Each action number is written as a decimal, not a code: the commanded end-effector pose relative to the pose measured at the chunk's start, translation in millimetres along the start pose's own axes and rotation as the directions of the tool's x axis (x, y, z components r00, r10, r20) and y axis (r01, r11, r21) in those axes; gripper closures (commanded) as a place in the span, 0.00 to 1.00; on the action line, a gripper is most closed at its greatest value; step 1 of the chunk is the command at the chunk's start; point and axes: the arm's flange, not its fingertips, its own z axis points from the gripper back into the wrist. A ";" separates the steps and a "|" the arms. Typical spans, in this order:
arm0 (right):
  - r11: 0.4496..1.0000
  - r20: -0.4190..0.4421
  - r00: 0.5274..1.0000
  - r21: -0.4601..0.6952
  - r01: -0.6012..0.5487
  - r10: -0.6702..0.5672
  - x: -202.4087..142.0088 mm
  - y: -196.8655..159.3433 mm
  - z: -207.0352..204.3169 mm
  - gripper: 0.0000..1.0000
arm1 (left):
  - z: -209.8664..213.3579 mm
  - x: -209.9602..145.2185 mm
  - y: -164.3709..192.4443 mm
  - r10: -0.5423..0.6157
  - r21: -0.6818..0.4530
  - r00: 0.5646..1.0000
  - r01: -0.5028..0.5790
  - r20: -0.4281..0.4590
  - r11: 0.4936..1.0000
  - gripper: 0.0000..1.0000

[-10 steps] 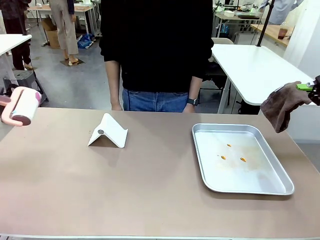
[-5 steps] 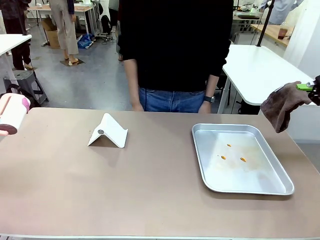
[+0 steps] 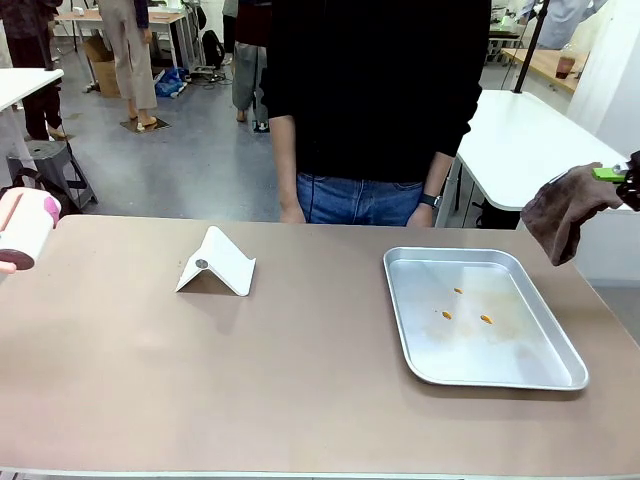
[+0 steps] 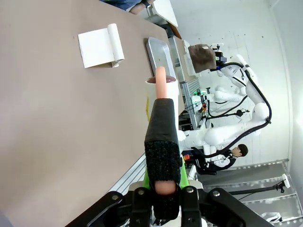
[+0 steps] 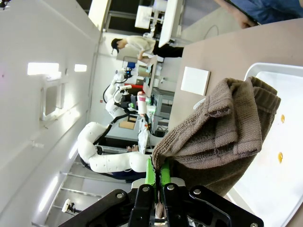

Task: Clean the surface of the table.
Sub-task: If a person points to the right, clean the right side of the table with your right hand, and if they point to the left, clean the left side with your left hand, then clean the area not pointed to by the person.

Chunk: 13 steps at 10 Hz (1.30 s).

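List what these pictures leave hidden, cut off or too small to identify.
Front view: the left edge cuts off the pink roller and its handle.
Front view: the orange bits in the tray are too small to identify.
Right wrist view: the brown cloth hides part of the tray and table.

Front across the table, wrists sideways

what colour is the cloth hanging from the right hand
The cloth is dark brown, seen best in the right wrist view.
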 end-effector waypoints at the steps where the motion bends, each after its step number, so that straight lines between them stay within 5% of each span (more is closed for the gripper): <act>1: 1.000 0.006 1.000 0.008 0.009 -0.009 3.4 5.3 1.3 1.00 | -1.2 -1.9 -4.5 0.003 0.006 1.000 -0.003 0.008 1.000 0.78; 11: 1.000 0.000 1.000 0.000 0.000 0.000 0.0 0.0 0.0 0.96 | -1.2 -1.9 -4.5 0.003 0.006 1.000 -0.003 0.008 1.000 0.78; 13: 0.990 -0.082 0.993 -0.106 -0.093 0.085 4.3 17.1 -17.5 0.96 | -1.2 -1.9 -4.5 0.003 0.006 1.000 -0.003 0.008 1.000 0.78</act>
